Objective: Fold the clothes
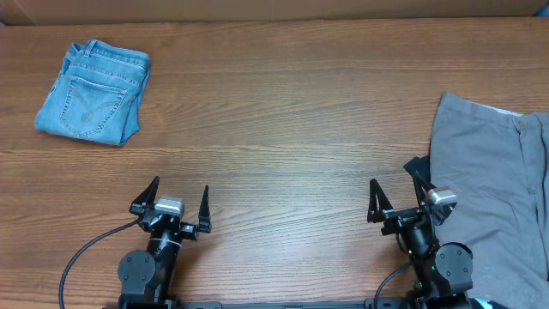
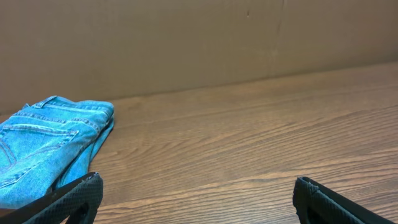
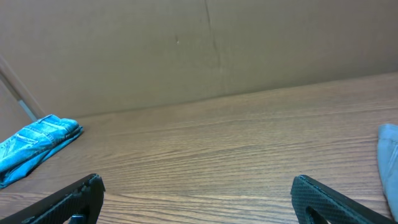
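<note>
The grey shorts (image 1: 493,180) lie spread flat at the right edge of the wooden table, with a pale waistband strip near their top; a sliver of them shows in the right wrist view (image 3: 388,165). My right gripper (image 1: 396,190) is open and empty, its right finger at the shorts' left edge. My left gripper (image 1: 180,196) is open and empty over bare wood near the front edge. In the wrist views, both the left gripper (image 2: 196,193) and the right gripper (image 3: 198,190) have their fingers wide apart with nothing between them.
Folded light-blue denim jeans (image 1: 93,90) lie at the back left and also show in the left wrist view (image 2: 43,149) and the right wrist view (image 3: 34,146). A brown cardboard wall (image 2: 186,43) stands behind the table.
</note>
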Motion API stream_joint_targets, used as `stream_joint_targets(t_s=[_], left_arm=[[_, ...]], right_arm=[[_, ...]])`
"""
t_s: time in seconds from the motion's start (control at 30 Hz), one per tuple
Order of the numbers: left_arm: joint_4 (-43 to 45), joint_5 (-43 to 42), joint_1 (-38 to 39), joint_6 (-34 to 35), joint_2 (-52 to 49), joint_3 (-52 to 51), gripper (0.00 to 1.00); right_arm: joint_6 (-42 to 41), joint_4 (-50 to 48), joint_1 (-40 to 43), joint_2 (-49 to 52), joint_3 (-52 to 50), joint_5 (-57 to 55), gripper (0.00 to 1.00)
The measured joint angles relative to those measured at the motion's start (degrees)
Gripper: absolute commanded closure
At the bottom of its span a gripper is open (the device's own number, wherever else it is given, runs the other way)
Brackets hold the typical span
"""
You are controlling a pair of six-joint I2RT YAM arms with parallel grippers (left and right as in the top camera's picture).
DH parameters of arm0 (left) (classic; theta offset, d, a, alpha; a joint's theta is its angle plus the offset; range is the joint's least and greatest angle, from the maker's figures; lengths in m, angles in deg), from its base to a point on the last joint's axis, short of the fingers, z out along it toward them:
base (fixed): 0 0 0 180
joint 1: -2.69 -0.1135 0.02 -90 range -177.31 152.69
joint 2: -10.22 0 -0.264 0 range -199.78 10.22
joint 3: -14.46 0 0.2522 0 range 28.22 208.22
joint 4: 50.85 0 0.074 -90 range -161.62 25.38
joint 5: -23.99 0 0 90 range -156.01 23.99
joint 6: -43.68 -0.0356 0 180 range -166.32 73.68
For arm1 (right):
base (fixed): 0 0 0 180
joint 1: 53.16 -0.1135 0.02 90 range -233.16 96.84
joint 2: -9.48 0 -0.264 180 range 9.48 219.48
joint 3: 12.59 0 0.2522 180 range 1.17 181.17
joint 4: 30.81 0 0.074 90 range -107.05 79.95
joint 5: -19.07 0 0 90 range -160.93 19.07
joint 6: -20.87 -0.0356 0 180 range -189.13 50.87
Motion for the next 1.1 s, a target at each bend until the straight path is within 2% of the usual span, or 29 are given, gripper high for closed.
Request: stream_joint_targets(t_s=[0.53, 0.77, 0.87, 0.93, 1.1], left_arm=[[0.11, -0.83, 0.0, 0.31, 0.0, 0.0, 0.0], [0.94, -2.54, 0.0, 13.9, 0.0, 0.0, 0.0], [1.77, -4.09, 0.0, 17.44, 0.0, 0.55, 0.0], [-0.15, -4.17, 0.0, 18.6, 0.0, 2.4, 0.0], [-10.6, 0.55, 0.0, 20.15, -2.51, 14.71, 0.0]], right_arm=[[0.0, 0.02, 0.0, 0.0, 0.0, -0.26, 0.0], [-2.05, -0.5, 0.0, 0.0, 0.04, 5.2, 0.0], [-4.94, 3.21, 0.0, 0.04, 1.84, 6.69, 0.0], [-6.08, 8.76, 0.0, 0.59, 6.21, 7.43, 0.0], [-5.31, 17.73, 0.0, 7.61, 18.75, 7.06, 0.0]])
